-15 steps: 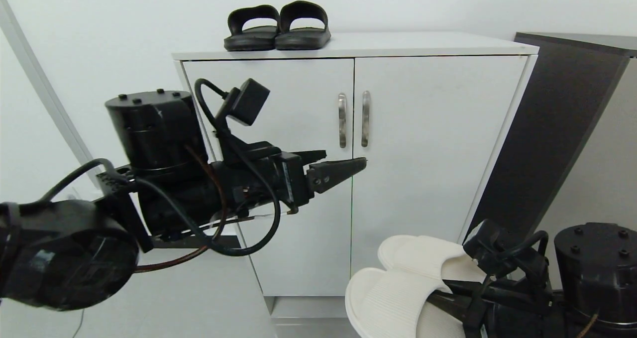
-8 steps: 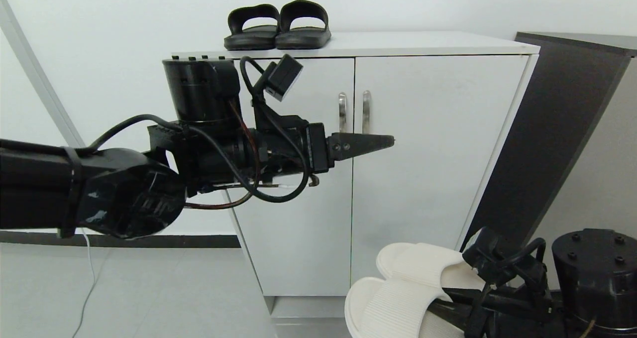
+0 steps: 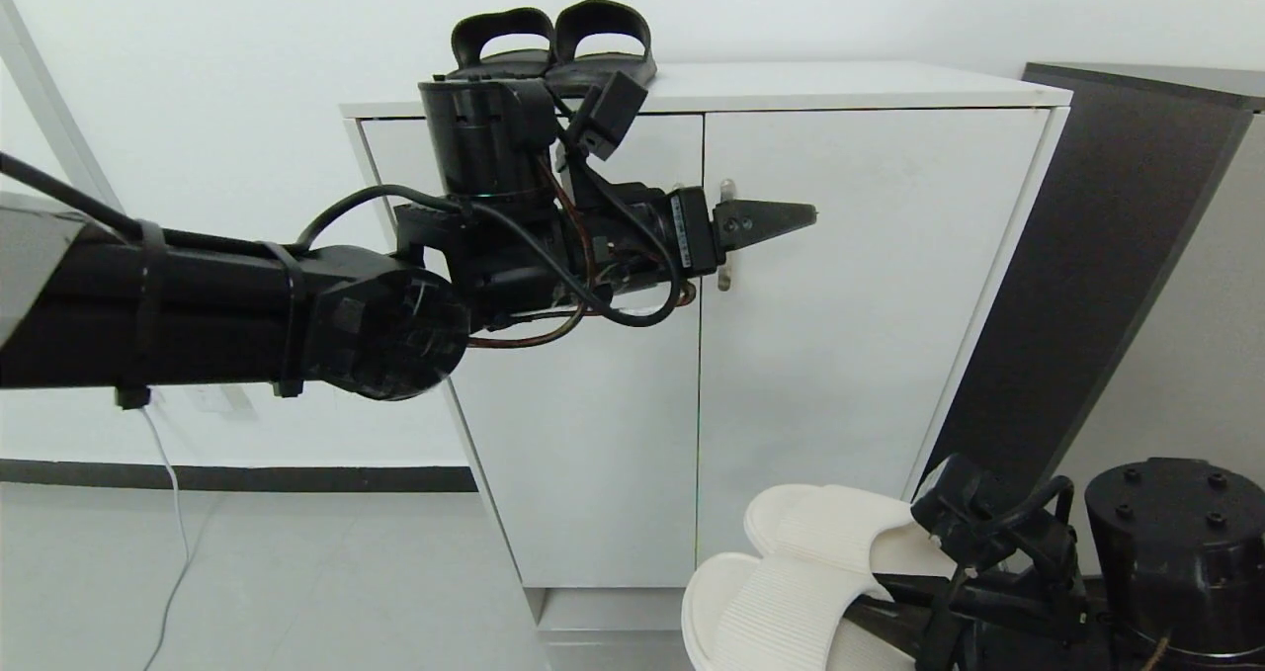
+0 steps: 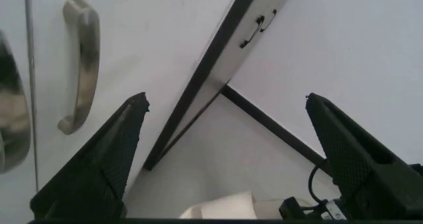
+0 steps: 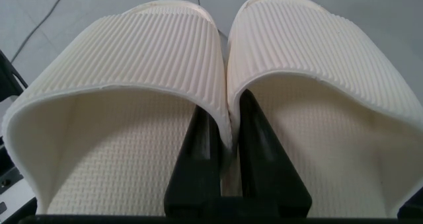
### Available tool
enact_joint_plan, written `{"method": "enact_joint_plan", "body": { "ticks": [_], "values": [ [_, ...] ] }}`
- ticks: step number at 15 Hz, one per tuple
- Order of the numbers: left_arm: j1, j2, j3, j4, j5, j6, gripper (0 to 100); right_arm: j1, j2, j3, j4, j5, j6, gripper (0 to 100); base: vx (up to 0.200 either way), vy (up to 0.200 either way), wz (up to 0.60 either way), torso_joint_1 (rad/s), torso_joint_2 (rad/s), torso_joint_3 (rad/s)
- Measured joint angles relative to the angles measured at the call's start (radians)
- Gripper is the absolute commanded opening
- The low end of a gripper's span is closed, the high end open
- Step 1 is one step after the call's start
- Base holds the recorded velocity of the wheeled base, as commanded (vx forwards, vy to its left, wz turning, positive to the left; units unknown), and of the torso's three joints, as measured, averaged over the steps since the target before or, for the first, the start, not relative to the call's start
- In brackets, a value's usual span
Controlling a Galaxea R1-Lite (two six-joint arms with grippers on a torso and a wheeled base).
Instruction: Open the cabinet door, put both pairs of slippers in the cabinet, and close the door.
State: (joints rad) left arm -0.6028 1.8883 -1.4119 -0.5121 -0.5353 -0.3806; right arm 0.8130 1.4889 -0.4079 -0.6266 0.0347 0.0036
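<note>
Background is a plain white wall [image 3: 198, 78] above a grey floor [image 3: 296, 572], with a dark skirting strip [image 3: 198, 476] along the join.

Item 1: white cabinet [image 3: 850, 355], 2 doors, both shut, seam running down the middle. A dark grey unit [image 3: 1097, 256] stands against its right side.

Item 2: left arm [image 3: 198, 315] extends across the front of the left door at handle height. The left gripper [image 3: 805, 216] points across the seam onto the upper part of the right door. In the left wrist view its fingers [image 4: 112, 158] are spread wide, with nothing between them.

Item 3: white slippers [image 3: 791, 572], 1 pair, held low in front of the right door, side by side with toes toward the cabinet. The right gripper [image 5: 228, 118] has 1 finger inside each slipper, and the fingers [image 5: 198, 164] are closed on the 2 adjoining strap walls, pinching them together.

Item 4: black slippers [image 3: 553, 39], 1 pair, rest side by side on the cabinet's top surface above the left door, partly screened by the left wrist.

Item 5: 2 metal handles sit on either side of the seam. The right door handle [image 3: 725, 276] shows just behind the left gripper. Whether the gripper touches it cannot be determined.

Item 6: thin white cable [image 3: 173, 513] trails down the wall to the floor, left of the cabinet.
</note>
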Motion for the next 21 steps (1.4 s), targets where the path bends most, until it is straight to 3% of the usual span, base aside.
{"method": "enact_joint_plan", "body": {
  "ticks": [3, 5, 11, 15, 16, 21],
  "values": [
    [0.015, 0.013, -0.009, 0.007, 0.03, 0.0, 100, 0.0, 0.002, 0.0, 0.0, 0.0, 0.0, 0, 0.0, 0.0, 0.0, 0.0, 0.0, 0.0],
    [0.018, 0.03, -0.03, 0.004, 0.116, 0.002, 100, 0.001, 0.002, 0.002, 0.001, 0.0, 0.0, 0, 0.0, 0.0, 0.0, 0.0, 0.0, 0.0],
    [0.013, 0.092, -0.117, 0.016, 0.219, 0.005, 100, 0.001, 0.006, 0.003, 0.0, 0.0, 0.0, 0, 0.0, 0.0, 0.0, 0.0, 0.0, 0.0],
    [0.013, 0.14, -0.178, 0.066, 0.231, 0.005, 100, 0.001, 0.019, 0.005, -0.011, 0.0, 0.0, 0, 0.0, 0.0, 0.0, 0.0, 0.0, 0.0],
    [0.013, 0.146, -0.179, 0.067, 0.233, 0.005, 0, 0.001, 0.021, 0.006, -0.012, 0.0, -0.001, 0, 0.0, 0.0, 0.0, 0.0, 0.0, 0.0],
    [0.008, 0.131, -0.132, 0.067, 0.236, 0.006, 0, 0.001, 0.025, 0.012, -0.021, 0.003, 0.0, 0, 0.0, 0.0, 0.0, -0.001, 0.0, 0.01]
  ]
}}
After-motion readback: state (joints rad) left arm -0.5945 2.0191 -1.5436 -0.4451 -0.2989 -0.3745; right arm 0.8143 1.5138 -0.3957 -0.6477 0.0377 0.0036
